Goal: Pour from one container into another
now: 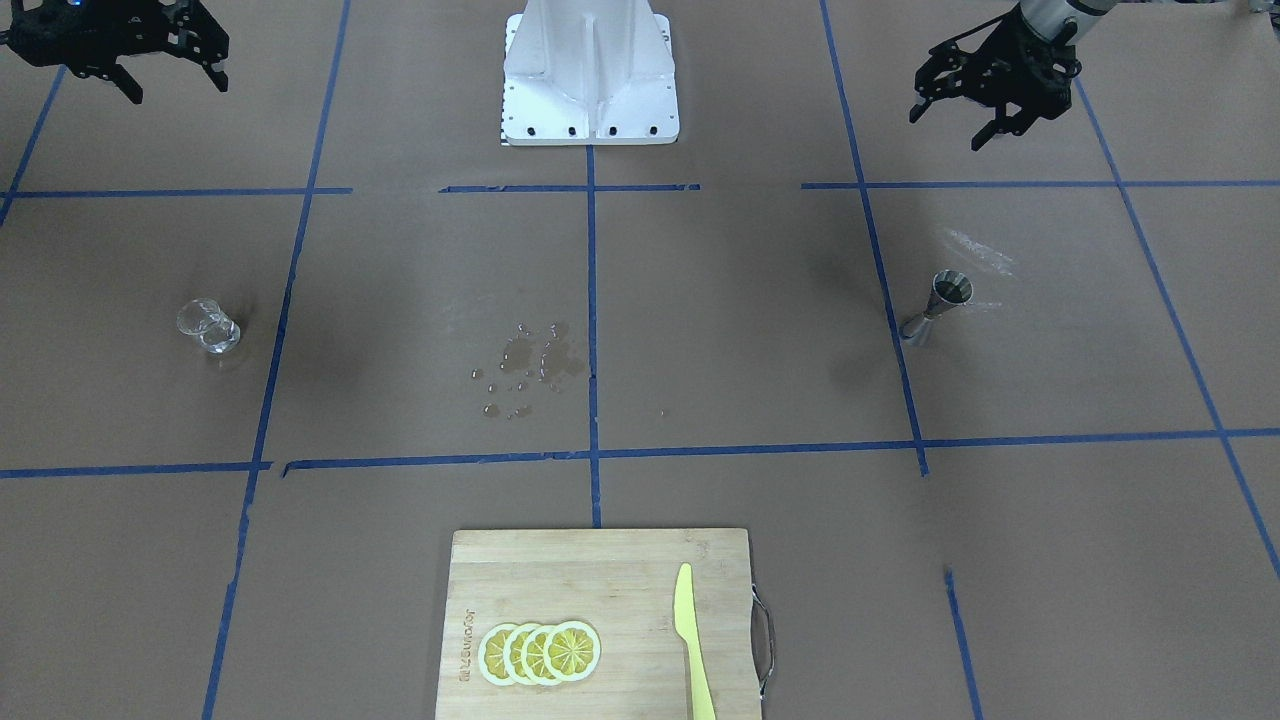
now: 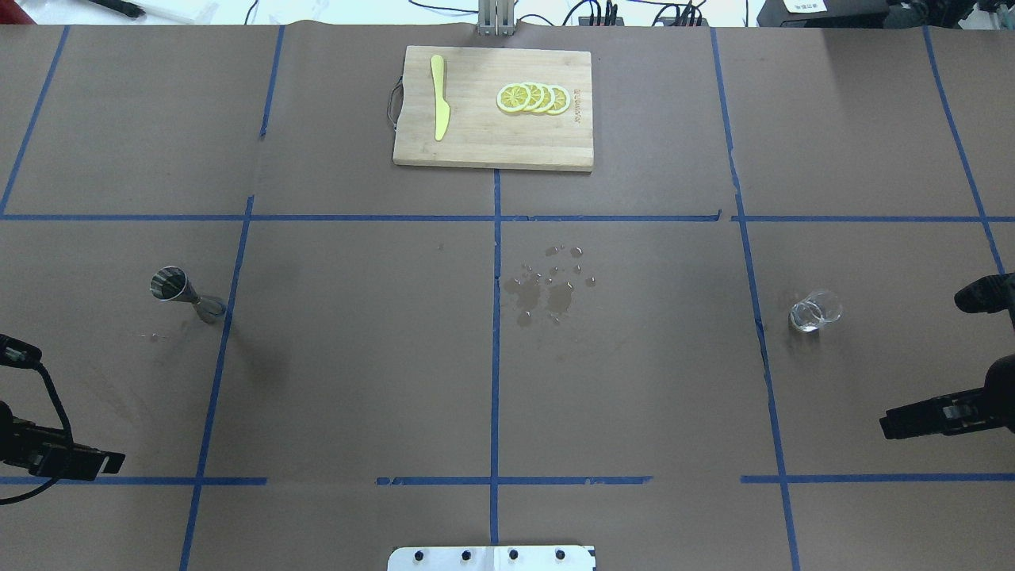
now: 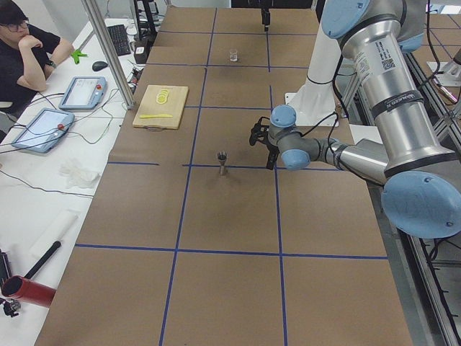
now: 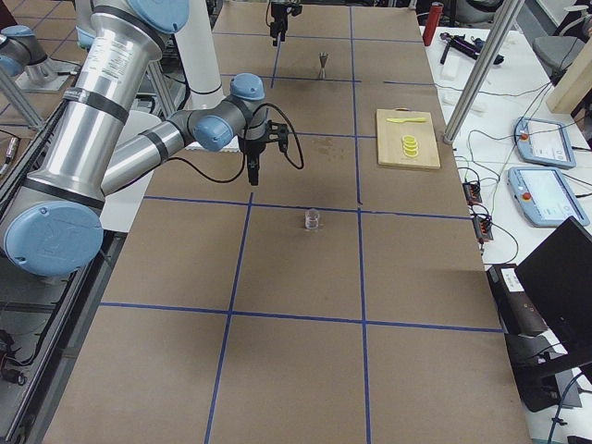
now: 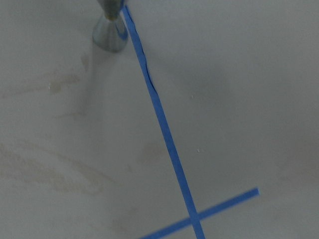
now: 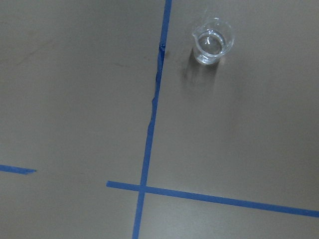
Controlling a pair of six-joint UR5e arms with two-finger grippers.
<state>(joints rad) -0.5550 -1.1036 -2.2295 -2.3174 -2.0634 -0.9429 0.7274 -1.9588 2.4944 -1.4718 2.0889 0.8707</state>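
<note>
**A:** Which way does the glass stand?

**B:** The glass (image 6: 213,41) is upright with its mouth up and its long axis vertical. It sits on the robot's right half of the tabletop (image 2: 357,381), just beside a blue tape line (image 6: 152,109) and clear of it.

**A:** And the jigger?

**B:** The jigger (image 1: 938,306) is upright too, its axis vertical and one cone open upward, on the robot's left half. It is well apart from the glass. A wet patch (image 2: 547,289) of droplets lies between them, near the middle.

**A:** Does its foot touch the tape there?

**B:** The left wrist view shows only the lower cone and the waist, close against the tape, and I cannot tell if they touch. The overhead view shows the open top cone, which the wrist view cuts off.

**A:** What does the right wrist view add?

**B:** The glass's thick base and a small lip on its rim.

**A:** The claws?

**B:** The front-facing view shows both. The left claw (image 1: 948,128) and the right claw (image 1: 178,88) hang released, with fingers spread and nothing in them. Each is on the robot's side of its vessel.

**A:** Farther out?

**B:** A cutting board (image 2: 492,147) lies at the far edge, carrying lemon slices (image 2: 533,97) and a yellow knife (image 2: 438,107).
</note>
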